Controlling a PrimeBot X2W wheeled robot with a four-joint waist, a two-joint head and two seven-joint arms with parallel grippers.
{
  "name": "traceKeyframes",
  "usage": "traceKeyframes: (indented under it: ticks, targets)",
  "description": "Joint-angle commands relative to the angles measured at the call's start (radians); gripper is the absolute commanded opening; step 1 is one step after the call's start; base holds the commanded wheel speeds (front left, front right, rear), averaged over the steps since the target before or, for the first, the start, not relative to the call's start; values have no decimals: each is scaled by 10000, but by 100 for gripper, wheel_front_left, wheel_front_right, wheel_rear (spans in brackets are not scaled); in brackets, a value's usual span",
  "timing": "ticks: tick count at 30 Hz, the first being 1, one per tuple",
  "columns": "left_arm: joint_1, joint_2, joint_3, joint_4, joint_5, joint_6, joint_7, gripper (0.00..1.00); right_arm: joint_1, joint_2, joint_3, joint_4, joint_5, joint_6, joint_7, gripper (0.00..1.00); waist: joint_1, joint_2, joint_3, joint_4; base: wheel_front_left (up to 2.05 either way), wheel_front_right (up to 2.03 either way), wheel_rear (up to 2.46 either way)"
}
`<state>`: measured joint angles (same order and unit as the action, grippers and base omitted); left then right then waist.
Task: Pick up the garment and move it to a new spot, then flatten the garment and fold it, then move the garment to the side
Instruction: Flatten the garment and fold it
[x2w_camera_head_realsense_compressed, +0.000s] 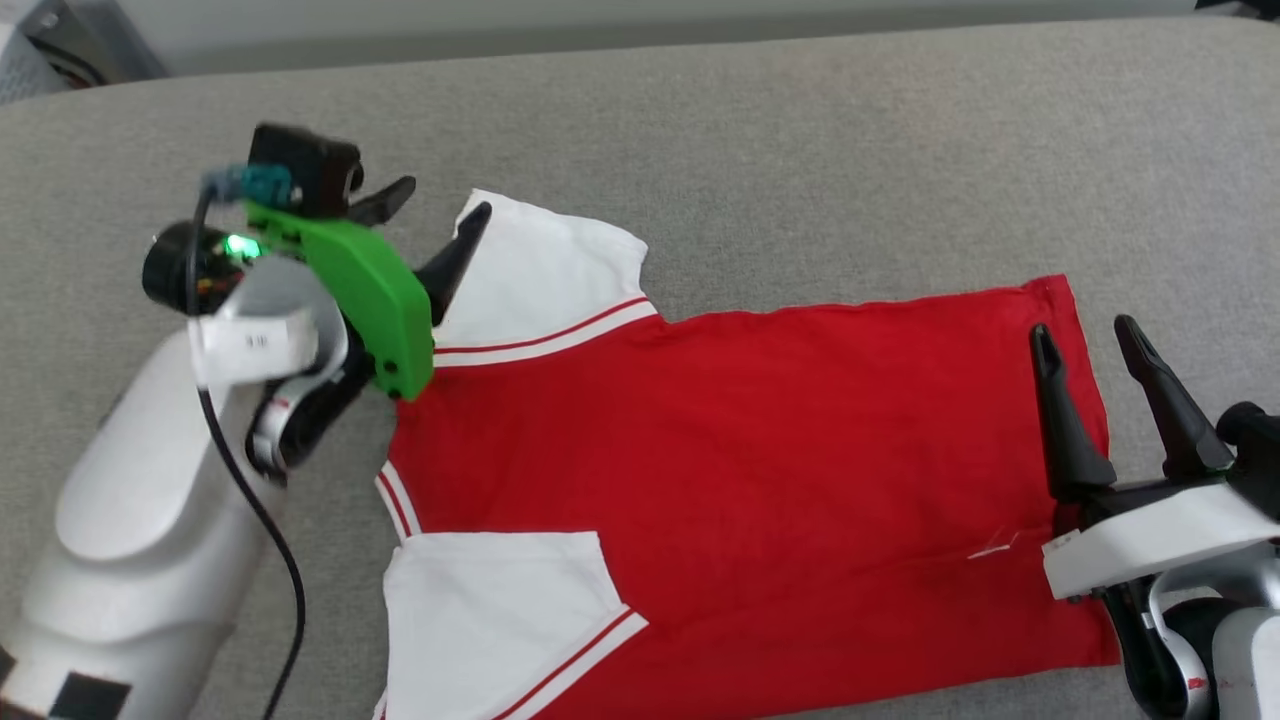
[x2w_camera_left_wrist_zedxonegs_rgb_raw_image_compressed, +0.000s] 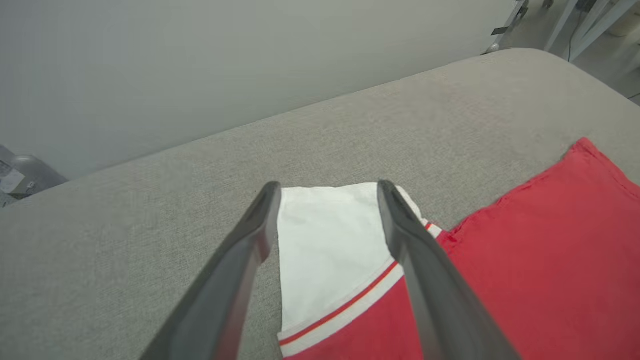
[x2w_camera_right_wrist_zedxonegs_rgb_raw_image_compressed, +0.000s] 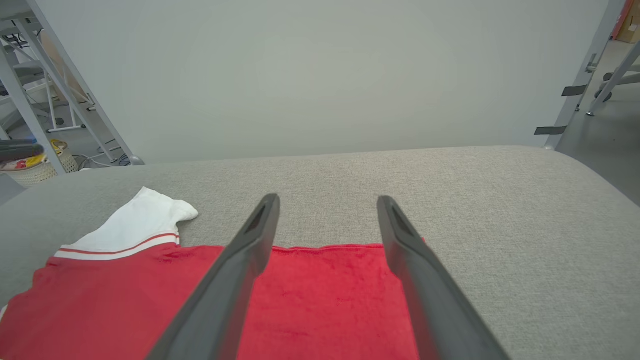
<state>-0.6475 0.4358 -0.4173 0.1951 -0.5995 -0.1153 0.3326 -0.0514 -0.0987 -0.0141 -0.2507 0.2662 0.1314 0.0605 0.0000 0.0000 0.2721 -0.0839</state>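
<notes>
Arrangement of garment (x2w_camera_head_realsense_compressed: 750, 450) and two grippers on a grey upholstered surface (x2w_camera_head_realsense_compressed: 800, 150). The garment lies spread flat across the middle of the surface, with its red body running crosswise, the collar end toward the robot's left and the hem (x2w_camera_head_realsense_compressed: 1088, 400) toward its right. Both white sleeves, each edged with red-and-white striped trim, lie at the left end: the far sleeve (x2w_camera_head_realsense_compressed: 545, 275) points away from the robot and the near sleeve (x2w_camera_head_realsense_compressed: 490, 610) lies toward it.

The left gripper (x2w_camera_head_realsense_compressed: 443, 198), carried on a wrist with a green mount (x2w_camera_head_realsense_compressed: 370, 290) and a trailing black cable (x2w_camera_head_realsense_compressed: 250, 500), sits at the far sleeve with its fingers spread wide and nothing held. One finger lies over the sleeve's outer edge and the other over bare grey fabric. In the left wrist view, the left gripper (x2w_camera_left_wrist_zedxonegs_rgb_raw_image_compressed: 328, 186) frames the far sleeve (x2w_camera_left_wrist_zedxonegs_rgb_raw_image_compressed: 325, 240) between its fingers, with the red body (x2w_camera_left_wrist_zedxonegs_rgb_raw_image_compressed: 525, 280) to one side.

The right gripper (x2w_camera_head_realsense_compressed: 1083, 330) stands at the hem, likewise spread wide and empty. One finger is over the red cloth and the other just past the hem, over the grey surface. The right wrist view shows the right gripper (x2w_camera_right_wrist_zedxonegs_rgb_raw_image_compressed: 325, 197) above the red cloth (x2w_camera_right_wrist_zedxonegs_rgb_raw_image_compressed: 325, 300), with the garment's far side edge crossing between the fingers. Neither gripper is in contact with the cloth.
</notes>
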Motion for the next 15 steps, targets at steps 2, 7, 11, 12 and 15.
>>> traceKeyframes:
  ticks: [2,7,11,12,15]
  targets:
    - [-1016,255,-224,474,-336,-80,1313,100,-348,73,177,-38,-84,-7,-131,100,0,0,1067,-901,0,0,0]
    - [-2655,606,-614,1587,-868,-128,3484,100,-639,188,546,136,-75,-7,-341,100,0,0,1531,-1416,0,0,0]
    - [-3502,836,-807,2456,-1083,-139,4563,100,-783,257,745,324,-34,-7,-507,100,0,0,1811,-1752,0,0,0]
    - [-3636,884,-830,2664,-1088,-140,4691,100,-814,268,798,369,-26,-7,-541,100,0,0,1860,-1826,0,0,0]
    - [-3944,1010,-956,3346,-1042,-142,5040,100,-899,305,928,518,11,-7,-670,100,0,0,1979,-2010,0,0,0]
